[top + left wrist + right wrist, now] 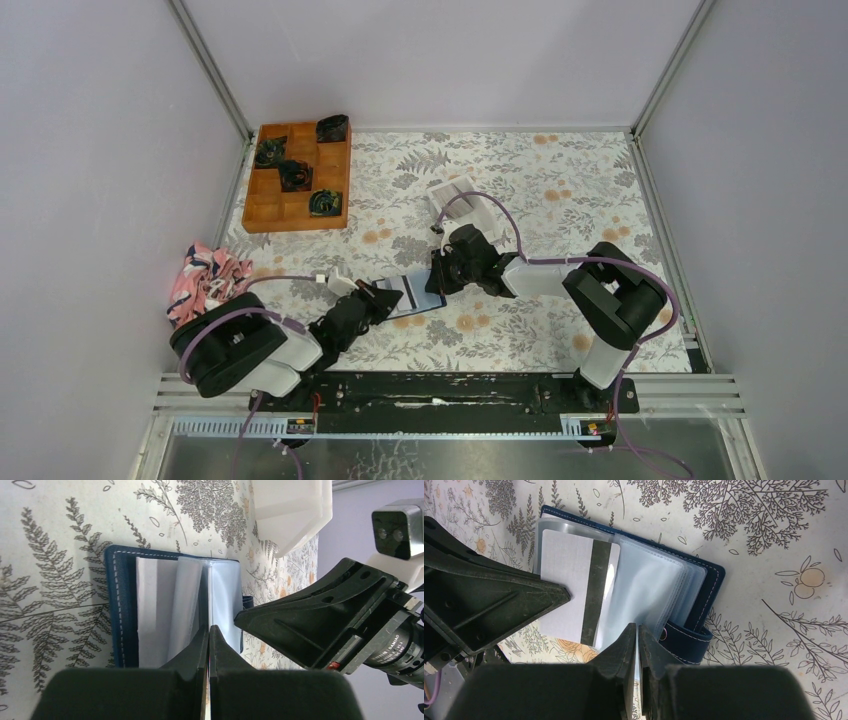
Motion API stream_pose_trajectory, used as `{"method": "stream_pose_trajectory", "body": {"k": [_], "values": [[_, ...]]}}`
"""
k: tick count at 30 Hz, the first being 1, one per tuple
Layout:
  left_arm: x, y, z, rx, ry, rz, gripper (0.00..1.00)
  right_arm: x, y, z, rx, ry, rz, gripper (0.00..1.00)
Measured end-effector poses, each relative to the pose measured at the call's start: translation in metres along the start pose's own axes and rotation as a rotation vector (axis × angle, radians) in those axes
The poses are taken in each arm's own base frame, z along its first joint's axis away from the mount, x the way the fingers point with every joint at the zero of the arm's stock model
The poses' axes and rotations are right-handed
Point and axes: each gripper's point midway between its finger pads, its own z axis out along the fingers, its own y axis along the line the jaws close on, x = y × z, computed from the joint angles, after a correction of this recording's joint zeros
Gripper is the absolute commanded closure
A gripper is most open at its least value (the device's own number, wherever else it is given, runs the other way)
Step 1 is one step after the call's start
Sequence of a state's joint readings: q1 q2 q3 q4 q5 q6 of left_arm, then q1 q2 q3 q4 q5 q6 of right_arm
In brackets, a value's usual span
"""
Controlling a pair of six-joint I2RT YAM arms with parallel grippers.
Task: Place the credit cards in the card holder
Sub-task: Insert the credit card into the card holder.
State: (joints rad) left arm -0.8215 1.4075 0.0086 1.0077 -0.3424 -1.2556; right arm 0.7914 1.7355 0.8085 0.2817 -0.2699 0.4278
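The card holder (412, 296) lies open on the floral cloth between my two grippers, navy outside (711, 587), with clear sleeves fanned out (120, 610). My left gripper (209, 629) is shut on a white credit card with a dark stripe (566, 580), held edge-on over the open sleeves; its fingers (499, 600) show in the right wrist view. My right gripper (637, 627) is shut on a clear sleeve of the holder at its near edge, beside the strap (684, 640). Other cards are not clearly seen.
A white open-topped box (462, 200) stands just behind the right gripper and also shows in the left wrist view (290, 510). An orange wooden tray (297, 178) with dark items is at the back left. A pink patterned cloth (205, 280) lies by the left arm.
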Motion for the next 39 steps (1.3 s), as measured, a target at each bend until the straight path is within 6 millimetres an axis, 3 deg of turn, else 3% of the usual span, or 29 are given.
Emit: {"method": "stream_pose_trajectory", "body": {"k": [19, 39], "values": [[0.004, 0.011, -0.004, -0.062, 0.002, -0.025, 1.00, 0.000, 0.000, 0.000, 0.001, 0.001, 0.001, 0.88], [0.013, 0.002, 0.004, 0.008, 0.027, -0.021, 1.00, 0.001, 0.000, 0.001, 0.001, 0.003, 0.001, 0.88]]}}
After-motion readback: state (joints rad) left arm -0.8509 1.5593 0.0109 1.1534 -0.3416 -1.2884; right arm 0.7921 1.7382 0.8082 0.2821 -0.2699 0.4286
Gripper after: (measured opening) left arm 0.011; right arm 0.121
